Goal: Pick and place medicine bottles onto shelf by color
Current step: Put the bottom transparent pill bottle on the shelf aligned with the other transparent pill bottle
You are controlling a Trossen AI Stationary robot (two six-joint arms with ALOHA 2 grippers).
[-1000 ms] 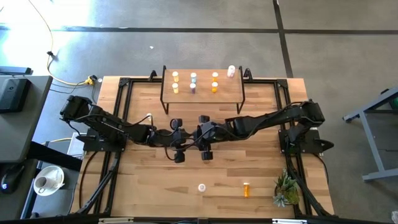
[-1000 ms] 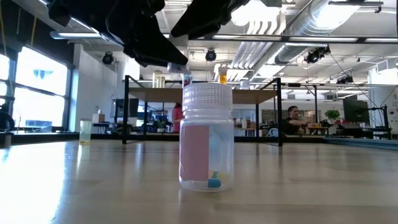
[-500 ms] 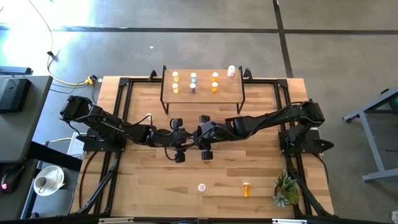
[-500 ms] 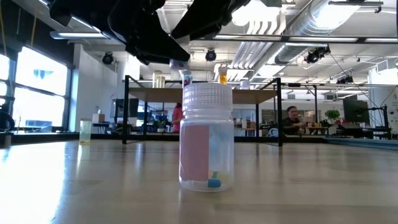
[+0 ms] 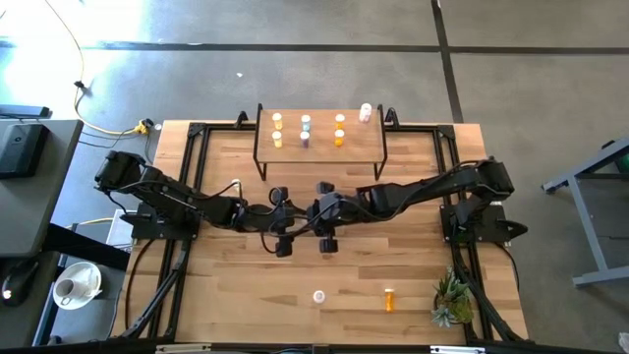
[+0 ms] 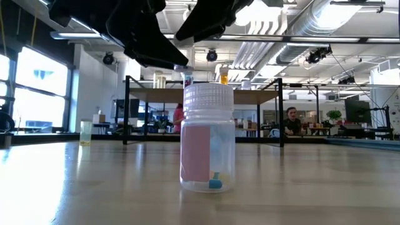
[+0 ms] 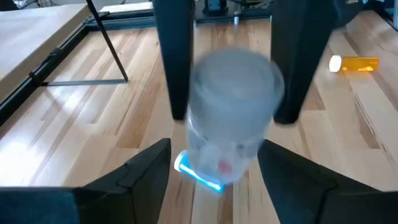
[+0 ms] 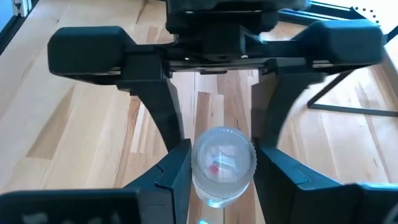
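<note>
Two hands meet mid-table: right hand (image 8: pixel 216 171) clamps a blurred clear bottle (image 8: pixel 222 163), left hand (image 7: pixel 211 165) spread

Black arms (image 5: pixel 187 202) showing against pale striped wood table (image 5: pixel 236 295), clear bottle (image 8: pixel 222 163) showing a red speck inside (blue glow beneath it), orange bottle (image 5: pixel 389 299) lying on its side, shelf (image 5: pixel 319 149) carrying orange and bluish bottles, green plant (image 5: pixel 452 300) sitting at the corner

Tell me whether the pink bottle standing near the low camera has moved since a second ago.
No. The pink bottle stands in the same spot against the shelf behind it.
</note>
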